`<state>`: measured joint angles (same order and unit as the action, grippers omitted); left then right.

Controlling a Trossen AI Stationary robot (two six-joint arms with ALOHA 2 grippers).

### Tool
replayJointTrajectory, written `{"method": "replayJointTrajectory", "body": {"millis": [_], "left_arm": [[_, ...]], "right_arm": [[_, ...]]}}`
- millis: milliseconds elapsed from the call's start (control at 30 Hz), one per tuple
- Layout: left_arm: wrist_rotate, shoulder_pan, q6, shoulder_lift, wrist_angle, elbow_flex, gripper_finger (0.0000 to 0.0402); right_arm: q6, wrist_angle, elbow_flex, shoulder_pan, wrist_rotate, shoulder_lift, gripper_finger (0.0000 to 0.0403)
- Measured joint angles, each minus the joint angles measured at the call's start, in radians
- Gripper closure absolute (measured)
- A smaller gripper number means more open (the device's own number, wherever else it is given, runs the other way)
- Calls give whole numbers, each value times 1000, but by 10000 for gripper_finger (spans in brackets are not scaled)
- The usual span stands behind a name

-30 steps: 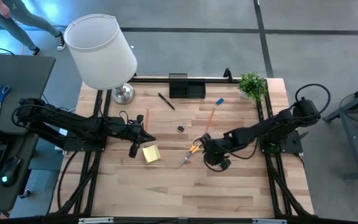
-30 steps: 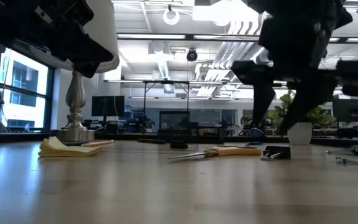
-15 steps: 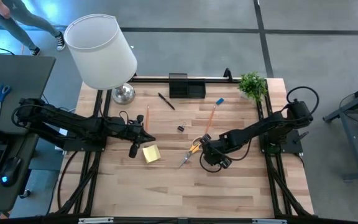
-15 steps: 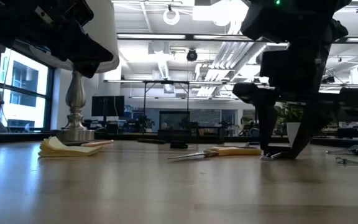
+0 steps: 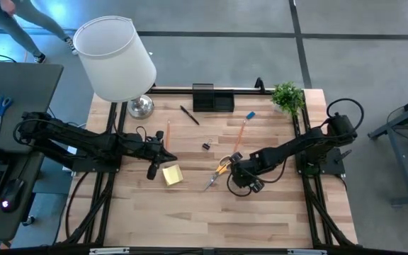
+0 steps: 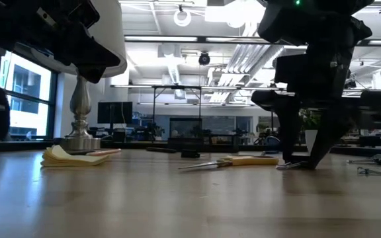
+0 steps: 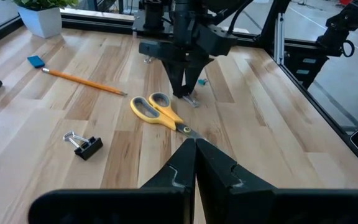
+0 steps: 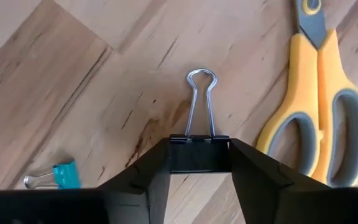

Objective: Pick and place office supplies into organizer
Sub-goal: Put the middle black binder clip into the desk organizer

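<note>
Right gripper (image 8: 200, 163) clamps black binder clip (image 8: 199, 147) on table (beside yellow-handled scissors (image 8: 325, 93)); left gripper (image 7: 196, 163) closed, idle.

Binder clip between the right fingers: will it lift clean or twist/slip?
Likely light and stiff: a small black binder clip with thin wire handles. The right gripper brackets its flat body squarely, so twist looks unlikely. Its smooth-looking sides might slip a little.

No readable text or labels anywhere.

Binder clip (image 8: 199, 151) lies on the table (image 8: 73, 81) beside the scissors (image 8: 328, 93).
</note>
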<state>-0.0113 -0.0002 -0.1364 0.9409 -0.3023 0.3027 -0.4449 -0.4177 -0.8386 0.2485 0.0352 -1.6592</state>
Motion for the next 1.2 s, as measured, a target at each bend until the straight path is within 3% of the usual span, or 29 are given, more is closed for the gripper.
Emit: {"method": "replayJointTrajectory", "body": {"millis": [200, 433, 533, 667, 867, 1000, 1200], "left_arm": [[0, 0, 0, 0, 0, 0, 401], [0, 0, 0, 0, -1, 0, 401], [0, 0, 0, 0, -1, 0, 401], [0, 0, 0, 0, -1, 0, 401], [0, 0, 2, -3, -4, 0, 401], [0, 0, 5, -3, -10, 0, 401], [0, 0, 3, -3, -10, 0, 401]], "right_arm": [[48, 4, -45, 0, 41, 65, 254], [-10, 82, -141, -31, 341, 136, 263], [-90, 199, -159, -90, 401, 134, 261], [-148, 417, -162, -214, 354, 119, 257], [-100, 624, -199, -417, 163, 55, 260], [-24, 638, -268, -520, 35, -33, 257], [-8, 607, -389, -602, 7, -188, 258]]}}
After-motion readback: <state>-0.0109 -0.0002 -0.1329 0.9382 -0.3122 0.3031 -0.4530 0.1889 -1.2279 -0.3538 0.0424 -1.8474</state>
